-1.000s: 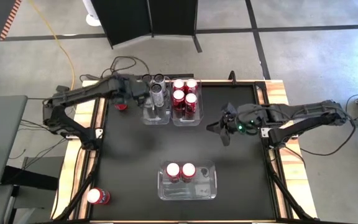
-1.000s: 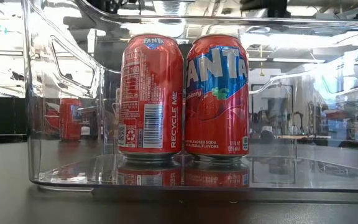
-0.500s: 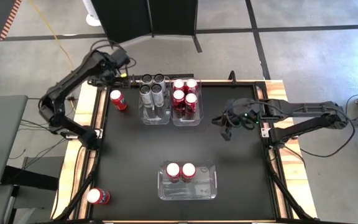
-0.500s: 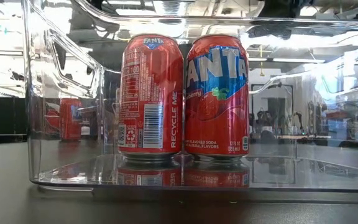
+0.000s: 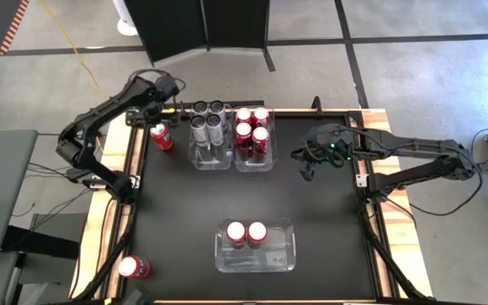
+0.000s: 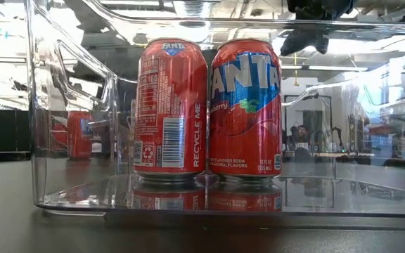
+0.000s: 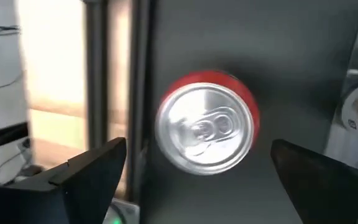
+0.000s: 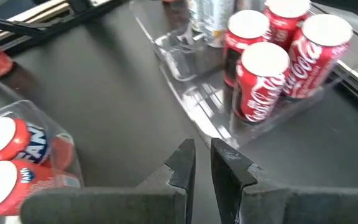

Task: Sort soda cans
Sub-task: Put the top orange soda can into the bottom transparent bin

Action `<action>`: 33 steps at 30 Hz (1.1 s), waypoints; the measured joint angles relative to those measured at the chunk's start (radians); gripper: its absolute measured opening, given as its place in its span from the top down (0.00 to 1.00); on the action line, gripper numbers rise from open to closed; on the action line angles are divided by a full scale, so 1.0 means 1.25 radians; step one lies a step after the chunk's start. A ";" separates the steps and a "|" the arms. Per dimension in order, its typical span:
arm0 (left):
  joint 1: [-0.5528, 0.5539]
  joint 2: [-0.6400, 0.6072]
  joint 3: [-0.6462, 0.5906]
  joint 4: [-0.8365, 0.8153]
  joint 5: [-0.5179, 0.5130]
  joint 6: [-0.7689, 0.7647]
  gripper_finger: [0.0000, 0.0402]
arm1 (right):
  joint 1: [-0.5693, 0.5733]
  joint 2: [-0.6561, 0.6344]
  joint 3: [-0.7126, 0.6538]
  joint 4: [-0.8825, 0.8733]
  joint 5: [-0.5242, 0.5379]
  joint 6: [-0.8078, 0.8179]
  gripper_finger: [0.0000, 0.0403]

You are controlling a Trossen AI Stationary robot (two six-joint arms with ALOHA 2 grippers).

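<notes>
A red soda can (image 5: 161, 136) stands upright on the black table at the far left, its silver top (image 7: 206, 128) facing the left wrist view. My left gripper (image 5: 156, 115) hangs open above it, pointing down, one finger (image 7: 92, 169) on either side and clear of it. A clear bin of several silver cans (image 5: 209, 127) and one of several red cans (image 5: 252, 129) stand at the far middle. Two red Fanta cans (image 6: 209, 105) stand in the near bin (image 5: 278, 250). My right gripper (image 5: 307, 167) hovers right of the far bins, slightly open and with nothing in it (image 8: 202, 167).
Another red can (image 5: 131, 268) stands at the table's near left corner by the wooden rim. Open black tabletop (image 5: 185, 199) spreads between the far bins and the near bin. Cables trail off the far left edge (image 5: 163, 85).
My left gripper has swung from over the silver-can bin toward the table's left edge, rolled and sunk, and now hangs above the lone red can. My right gripper has drifted a little toward the far edge and tipped down. No can has moved.
</notes>
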 joint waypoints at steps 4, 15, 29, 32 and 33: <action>0.000 -0.003 -0.046 0.070 0.015 0.008 0.01 | -0.013 0.000 -0.003 -0.008 0.000 0.000 0.83; 0.031 -0.002 -0.133 0.145 0.023 0.036 0.03 | -0.062 0.002 -0.003 -0.009 0.000 -0.014 0.83; 0.031 -0.009 -0.132 0.194 0.031 0.088 0.25 | -0.066 0.002 -0.003 -0.011 -0.001 -0.007 0.83; 0.021 -0.027 -0.108 0.140 0.036 0.087 0.26 | -0.065 0.002 -0.003 -0.017 -0.001 0.012 0.83; 0.014 -0.038 -0.093 0.119 0.035 0.086 0.26 | -0.064 0.002 -0.003 -0.020 -0.001 0.013 0.83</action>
